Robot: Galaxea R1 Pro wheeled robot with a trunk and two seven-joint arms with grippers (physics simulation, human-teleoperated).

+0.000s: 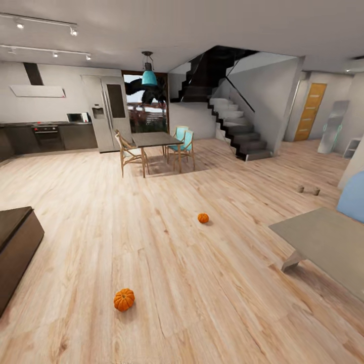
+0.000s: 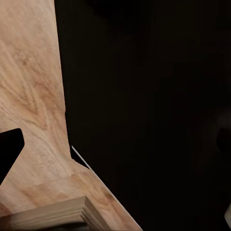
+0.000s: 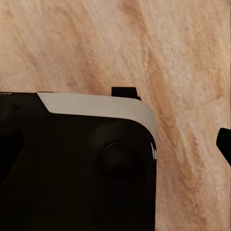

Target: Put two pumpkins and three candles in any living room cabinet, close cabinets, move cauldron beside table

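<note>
Two orange pumpkins lie on the wooden floor in the head view, a near pumpkin [image 1: 124,299] and a farther pumpkin [image 1: 203,218]. Two small tan candles [image 1: 300,188] [image 1: 316,191] stand on the floor at the far right. The end of the dark-brown cabinet [image 1: 15,242] shows at the left edge. The low table [image 1: 323,237] with slanted legs stands at the right. The cauldron is out of view. In the right wrist view my right gripper [image 3: 173,118] shows two dark fingertips [image 3: 124,91] spread apart over bare floor, beside the robot's dark body. One dark fingertip [image 2: 9,151] shows in the left wrist view.
A dining table [image 1: 154,139] with chairs stands mid-room, with the kitchen units [image 1: 48,136] and fridge behind. A dark staircase [image 1: 237,126] rises at the back right. A pale blue rounded seat [image 1: 354,197] sits past the low table. Open floor lies between the pumpkins.
</note>
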